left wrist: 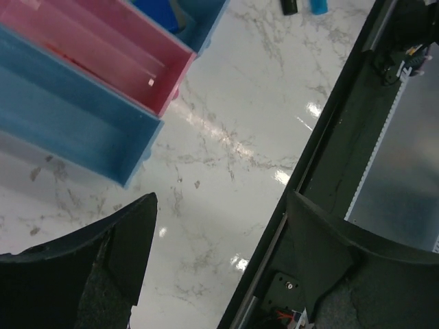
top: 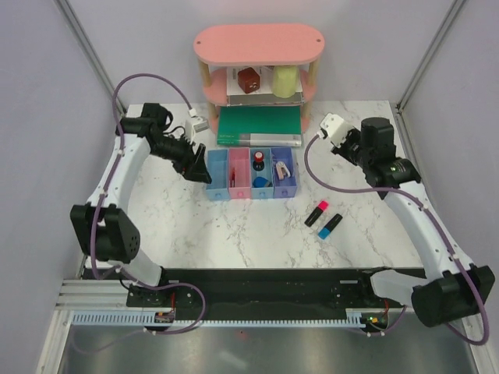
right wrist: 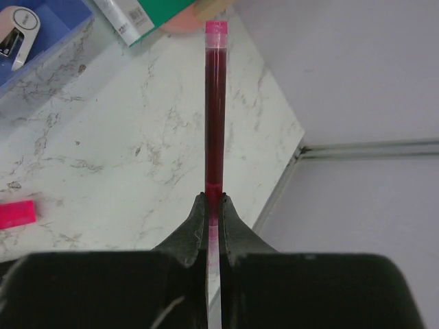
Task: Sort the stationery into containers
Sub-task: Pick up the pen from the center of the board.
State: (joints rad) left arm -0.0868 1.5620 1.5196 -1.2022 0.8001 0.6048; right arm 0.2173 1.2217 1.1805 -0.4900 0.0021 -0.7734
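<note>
The four joined bins [top: 251, 190] stand mid-table: light blue [left wrist: 75, 123], pink [left wrist: 103, 55], blue [top: 261, 173] and purple-blue [top: 284, 168]. The blue bin holds the red-black round piece [top: 258, 158] and the blue piece [top: 260, 184]. The purple-blue bin holds the beige-white piece [right wrist: 17, 31]. My right gripper [right wrist: 212, 202] is shut on the thin red pen [right wrist: 215, 110], held above the table's far right corner. The pink-ended highlighter [top: 316, 213] and the blue-ended highlighter [top: 330, 225] lie on the table right of the bins. My left gripper [left wrist: 221, 205] is open and empty, just left of the light blue bin.
A flat green book [top: 259, 126] lies behind the bins. The pink two-tier shelf [top: 259, 62] with a brown and a yellow object stands at the back. The table's right edge and wall [right wrist: 343, 147] are close to the right gripper.
</note>
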